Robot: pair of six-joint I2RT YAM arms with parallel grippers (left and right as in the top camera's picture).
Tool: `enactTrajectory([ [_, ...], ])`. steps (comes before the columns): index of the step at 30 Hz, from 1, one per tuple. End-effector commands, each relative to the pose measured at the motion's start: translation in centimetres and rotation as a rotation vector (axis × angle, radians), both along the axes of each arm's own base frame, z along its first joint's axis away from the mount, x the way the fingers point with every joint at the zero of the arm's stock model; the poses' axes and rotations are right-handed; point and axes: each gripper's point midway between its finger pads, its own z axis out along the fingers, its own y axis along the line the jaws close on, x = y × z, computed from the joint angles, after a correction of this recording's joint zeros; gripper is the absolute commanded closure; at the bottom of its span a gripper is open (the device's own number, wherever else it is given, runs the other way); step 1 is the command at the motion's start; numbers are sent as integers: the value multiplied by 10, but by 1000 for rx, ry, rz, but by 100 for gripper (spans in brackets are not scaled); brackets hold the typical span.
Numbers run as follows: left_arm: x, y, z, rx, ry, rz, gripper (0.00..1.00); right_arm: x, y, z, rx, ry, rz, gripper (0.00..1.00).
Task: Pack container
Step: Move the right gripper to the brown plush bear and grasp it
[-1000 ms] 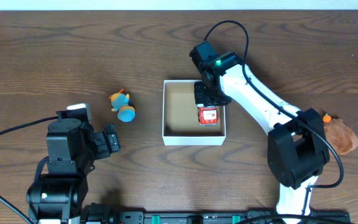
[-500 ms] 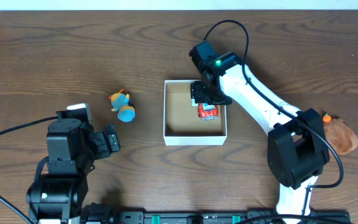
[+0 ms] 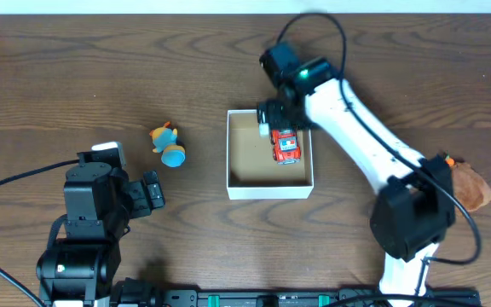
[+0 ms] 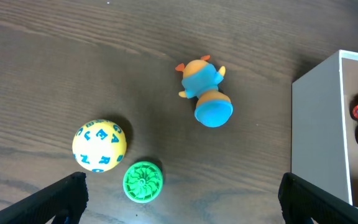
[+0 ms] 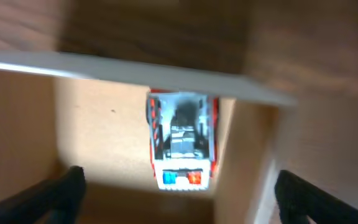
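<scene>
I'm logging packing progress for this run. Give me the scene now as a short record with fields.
container: white-walled box, brown inside, mid-table
packed: one red toy truck, lying inside near the right wall
right tool: open, above the truck, not gripping it
left tool: open, empty, left of the container
outside: blue and orange figure, yellow lettered ball, green disc, all left of the container
</scene>
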Motion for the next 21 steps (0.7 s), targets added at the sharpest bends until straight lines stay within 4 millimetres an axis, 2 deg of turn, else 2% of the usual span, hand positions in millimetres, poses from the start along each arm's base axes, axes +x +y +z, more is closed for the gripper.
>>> enactTrajectory([
  [1, 2, 1, 9, -3, -22, 9, 2, 23, -32, 100, 49, -237, -38, 1],
  [2, 2, 1, 9, -3, -22, 9, 2, 24, -44, 115, 59, -265, -65, 1],
  [3, 2, 1, 9, -3, -22, 9, 2, 24, -64, 133, 69, -298, -110, 1],
  [5, 2, 1, 9, -3, -22, 9, 2, 21, -103, 154, 67, -331, -194, 1],
  [9, 2, 1, 9, -3, -22, 9, 2, 2, -200, 168, -15, -317, -336, 1],
  [12, 2, 1, 9, -3, -22, 9, 2, -17, -259, 164, -86, -256, -340, 1],
  [14, 2, 1, 9, -3, -22, 9, 2, -35, -294, 152, -133, -178, -304, 1],
  [17, 2, 1, 9, -3, -22, 9, 2, -61, -336, 132, -174, -72, -301, 1],
  [21, 2, 1, 9, -3, -22, 9, 2, -83, -375, 98, -176, 13, -329, 1],
])
